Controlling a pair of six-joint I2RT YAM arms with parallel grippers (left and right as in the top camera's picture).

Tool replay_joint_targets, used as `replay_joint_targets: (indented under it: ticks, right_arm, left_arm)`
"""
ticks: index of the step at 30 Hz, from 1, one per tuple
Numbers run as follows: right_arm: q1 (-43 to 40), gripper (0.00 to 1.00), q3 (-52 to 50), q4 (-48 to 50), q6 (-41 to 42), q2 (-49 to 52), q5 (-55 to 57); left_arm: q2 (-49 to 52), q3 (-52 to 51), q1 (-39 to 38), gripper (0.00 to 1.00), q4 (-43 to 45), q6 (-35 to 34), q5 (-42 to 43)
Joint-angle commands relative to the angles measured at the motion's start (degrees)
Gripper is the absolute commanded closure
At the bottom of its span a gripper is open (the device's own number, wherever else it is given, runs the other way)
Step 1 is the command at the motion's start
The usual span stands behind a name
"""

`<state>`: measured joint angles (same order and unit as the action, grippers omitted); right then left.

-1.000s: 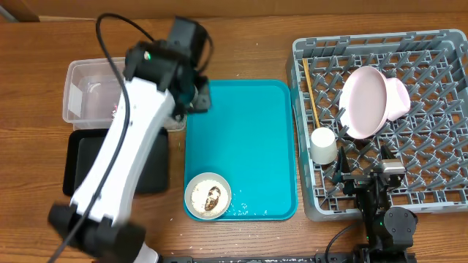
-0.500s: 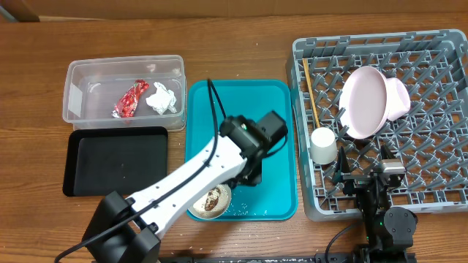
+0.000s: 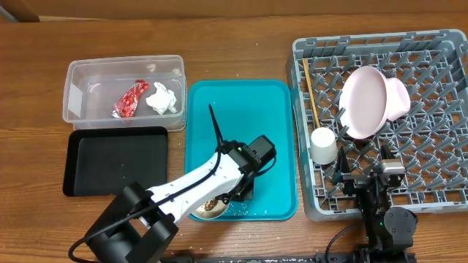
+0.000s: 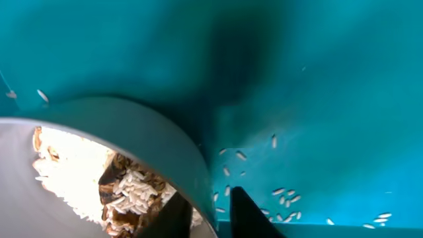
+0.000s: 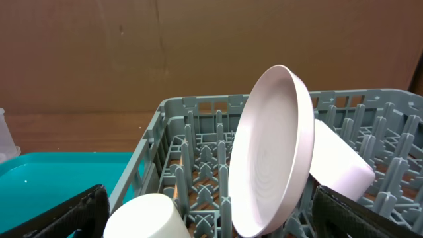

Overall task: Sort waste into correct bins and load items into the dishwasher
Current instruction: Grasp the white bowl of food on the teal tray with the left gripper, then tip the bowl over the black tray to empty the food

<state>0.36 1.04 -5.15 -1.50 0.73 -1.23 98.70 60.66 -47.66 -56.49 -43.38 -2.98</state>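
Two scraps, wrapper (image 3: 129, 99) and tissue (image 3: 162, 98), now lie in the tub (image 3: 77, 73), and the left gripper (image 4: 211, 211) has crossed to pinch the bowl (image 4: 119, 125) rim on the teal tray (image 3: 241, 117), its rice (image 4: 132, 188) due for binning, while the right gripper (image 5: 215, 218) waits open at the rack (image 3: 439, 44).

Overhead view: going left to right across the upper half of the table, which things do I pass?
Crumpled shiny red wrapper → crumpled white tissue wad → teal rectangular serving tray → thin wooden chopsticks → round pale pink plate.
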Motion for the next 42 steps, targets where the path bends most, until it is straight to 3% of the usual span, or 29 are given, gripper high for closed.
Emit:
replay_joint_targets:
  ticks: [1, 7, 13, 20, 24, 29, 33, 38, 42]
  right_arm:
    - [-0.4, 0.00, -0.6, 0.4, 0.0, -0.4, 0.0]
    - [-0.4, 0.00, -0.6, 0.4, 0.0, -0.4, 0.0]
    - [-0.4, 0.00, -0.6, 0.4, 0.0, -0.4, 0.0]
    - [-0.4, 0.00, -0.6, 0.4, 0.0, -0.4, 0.0]
    - [-0.4, 0.00, -0.6, 0.4, 0.0, -0.4, 0.0]
    - [-0.4, 0.00, -0.6, 0.4, 0.0, -0.4, 0.0]
    - [-0.4, 0.00, -0.6, 0.4, 0.0, -0.4, 0.0]
    - [-0.4, 0.00, -0.6, 0.4, 0.0, -0.4, 0.0]
    - [-0.4, 0.00, -0.6, 0.4, 0.0, -0.4, 0.0]
  left_arm:
    - [0.4, -0.2, -0.2, 0.96, 0.7, 1.6, -0.6]
    - [0.0, 1.6, 0.6, 0.96, -0.6, 2.6, -1.5]
    - [-4.0, 9.5, 3.1, 0.96, -8.0, 3.6, -1.8]
    - [-15.8, 10.7, 15.4, 0.96, -8.0, 10.1, 5.6]
    - [-19.5, 10.4, 29.7, 0.96, -8.5, 17.5, 16.4]
    - [-19.5, 8.0, 50.1, 0.96, -7.2, 34.2, 39.7]
    - [-19.0, 4.2, 63.3, 0.96, -6.5, 46.8, 52.1]
    - [-17.6, -2.7, 75.5, 0.96, -5.0, 60.4, 65.6]
    - [-14.4, -8.2, 81.4, 0.96, 1.3, 64.4, 74.8]
